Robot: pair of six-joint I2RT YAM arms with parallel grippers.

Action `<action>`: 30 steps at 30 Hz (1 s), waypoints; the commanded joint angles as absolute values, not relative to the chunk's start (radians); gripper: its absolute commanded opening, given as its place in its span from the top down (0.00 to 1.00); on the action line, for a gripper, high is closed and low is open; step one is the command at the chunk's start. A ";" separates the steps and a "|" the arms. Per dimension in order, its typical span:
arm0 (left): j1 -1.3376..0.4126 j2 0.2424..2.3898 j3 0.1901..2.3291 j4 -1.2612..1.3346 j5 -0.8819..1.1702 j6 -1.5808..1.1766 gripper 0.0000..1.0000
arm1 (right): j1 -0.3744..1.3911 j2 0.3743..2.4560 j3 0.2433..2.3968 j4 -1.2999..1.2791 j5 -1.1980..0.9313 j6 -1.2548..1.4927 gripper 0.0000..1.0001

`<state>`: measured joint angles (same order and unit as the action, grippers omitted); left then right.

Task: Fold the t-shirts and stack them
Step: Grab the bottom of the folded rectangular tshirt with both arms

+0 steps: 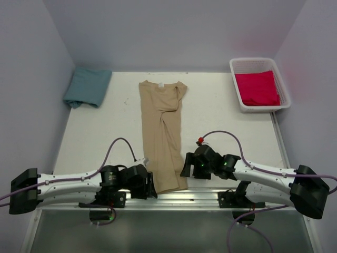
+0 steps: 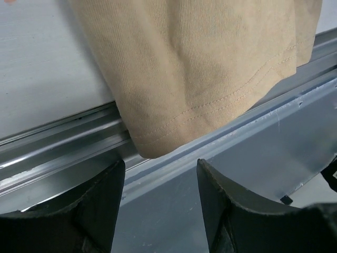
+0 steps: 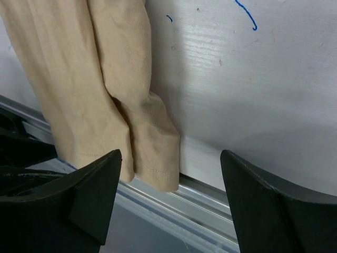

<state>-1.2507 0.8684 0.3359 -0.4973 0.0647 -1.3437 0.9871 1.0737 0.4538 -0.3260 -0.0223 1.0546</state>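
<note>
Two robot arms w/ open jaws flank the near end of a tan t-shirt [image 1: 162, 132] on a white table [image 1: 221, 116].
Left end effector [image 2: 160, 168] and right end effector [image 3: 171, 158] each sit low beside a hem corner, jaws apart, gripping nothing. The shirt lies as a long narrow strip mid-table, collar at far end, hem overhanging the near metal rail [image 2: 58, 147]. Teal t-shirt [image 1: 87, 87] lies folded at far-left corner. Red-pink t-shirt [image 1: 257, 88] sits in a white basket [image 1: 253, 62], far right.
</note>
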 commanded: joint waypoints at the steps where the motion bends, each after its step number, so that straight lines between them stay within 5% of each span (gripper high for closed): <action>1: -1.273 0.858 0.321 -0.595 -0.133 -1.448 0.38 | 0.988 1.052 0.446 -0.298 -0.035 1.072 0.21; 15: -1.341 0.988 0.282 -0.500 -0.242 -1.575 0.39 | 0.988 1.029 0.448 -0.316 -0.023 1.077 0.25; 21: -1.362 0.967 0.282 -0.517 -0.258 -1.601 0.45 | 0.988 1.019 0.446 -0.336 -0.025 1.086 0.49; 26: -1.365 0.931 0.279 -0.540 -0.268 -1.609 0.69 | 0.988 1.028 0.449 -0.356 -0.044 1.103 0.59; 30: -1.367 0.925 0.281 -0.535 -0.273 -1.611 0.88 | 0.994 1.042 0.446 -0.385 -0.080 1.132 0.45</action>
<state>-1.3621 0.9157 0.3119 -0.4400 -0.2016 -1.6161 0.9874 1.0397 0.4500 -0.3519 -0.0402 1.0946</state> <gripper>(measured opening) 0.161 0.513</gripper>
